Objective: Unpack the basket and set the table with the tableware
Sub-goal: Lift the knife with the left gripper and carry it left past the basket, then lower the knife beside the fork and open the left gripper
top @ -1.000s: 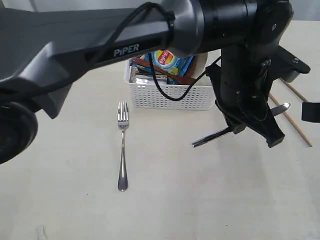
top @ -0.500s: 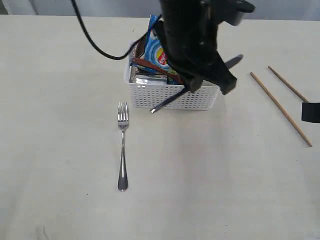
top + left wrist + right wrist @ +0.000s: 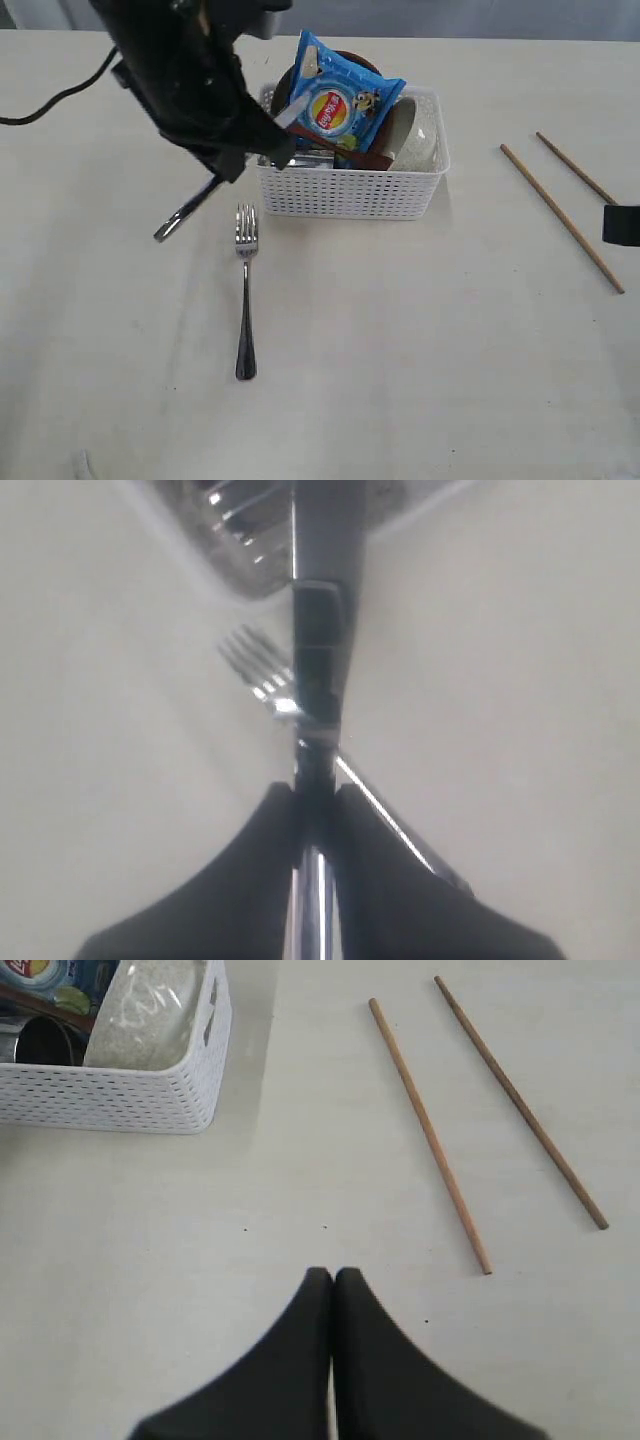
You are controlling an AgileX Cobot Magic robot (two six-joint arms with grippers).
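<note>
A: So, L pincer (image 3: 315, 798), status?
B: Pinching the knife (image 3: 188, 212), a finger each side of the steel. Knife's up off the bench (image 3: 420, 380), tilted, w/ its free end pointing twd 7 o'clock in ext. view. That end hangs near the fork (image 3: 245, 290), at 9 o'clock of the tines, not touching.
A: Fork?
B: Flat on bench, tines twd 12, at approx 7 o'clock of the basket (image 3: 350, 192), close by.
A: What's in the basket?
B: Blue chip bag (image 3: 338, 100) standing up on top. Cream bowl (image 3: 418, 135) at the 3 o'clock end. Red-brown wooden spoon (image 3: 350, 152) slanting across below the bag. Steel cup (image 3: 40, 1045) beside the bowl.
A: R pincer (image 3: 331, 1278)?
B: Pressed together, nothing in it, over bare bench.
A: Chopsticks (image 3: 560, 215)?
B: On bench at 3 o'clock of basket, well apart from it. 2 sticks roughly parallel, not touching.
</note>
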